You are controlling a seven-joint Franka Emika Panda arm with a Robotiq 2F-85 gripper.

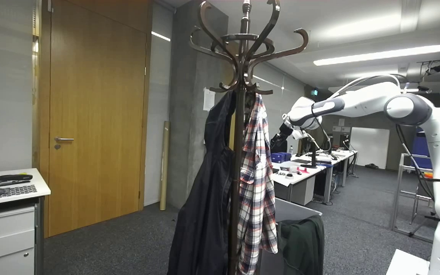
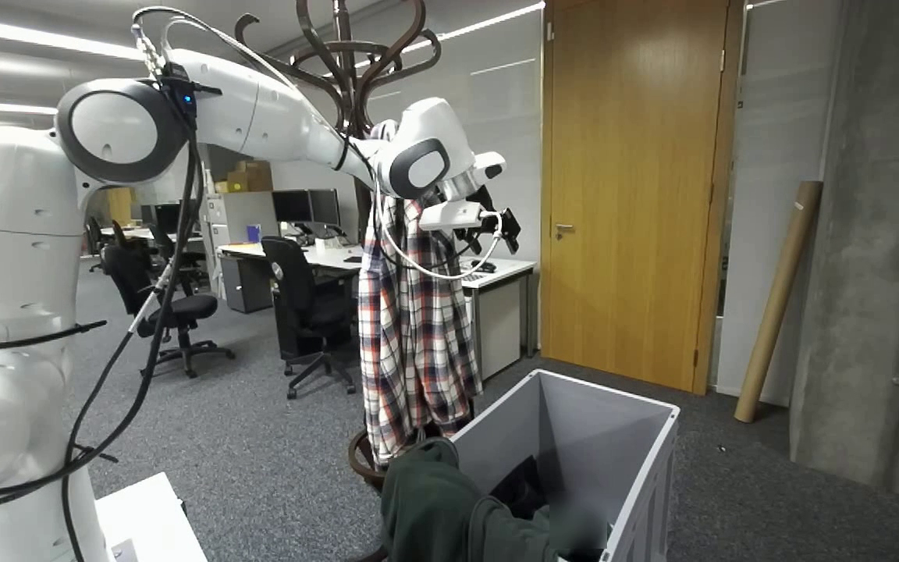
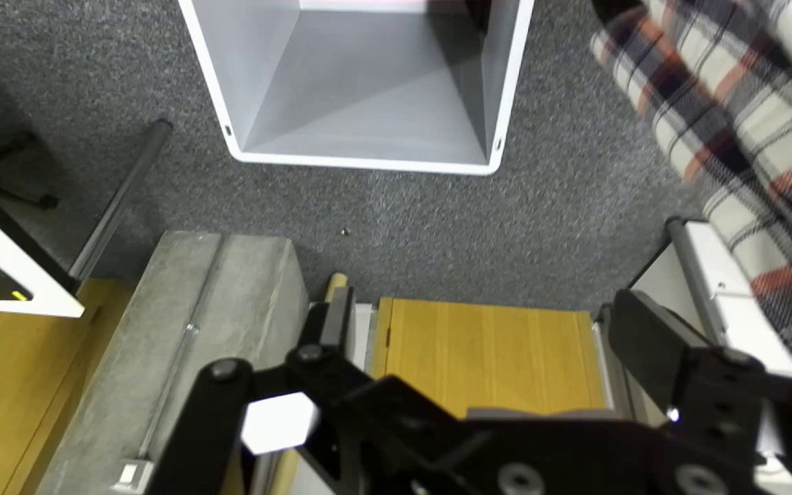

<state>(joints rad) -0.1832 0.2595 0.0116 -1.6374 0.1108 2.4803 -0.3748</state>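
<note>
End effector: jaws wide, empty. Plaid shirt: beside it, hanging, evidently borne by coat stand. Grey bin: below.

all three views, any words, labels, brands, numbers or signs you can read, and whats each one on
No text can be read in any view.
Paper on the concrete pillar: too small to read.
Green sign, high up at the back: too small to read; I can't tell what it's fixed to.
</note>
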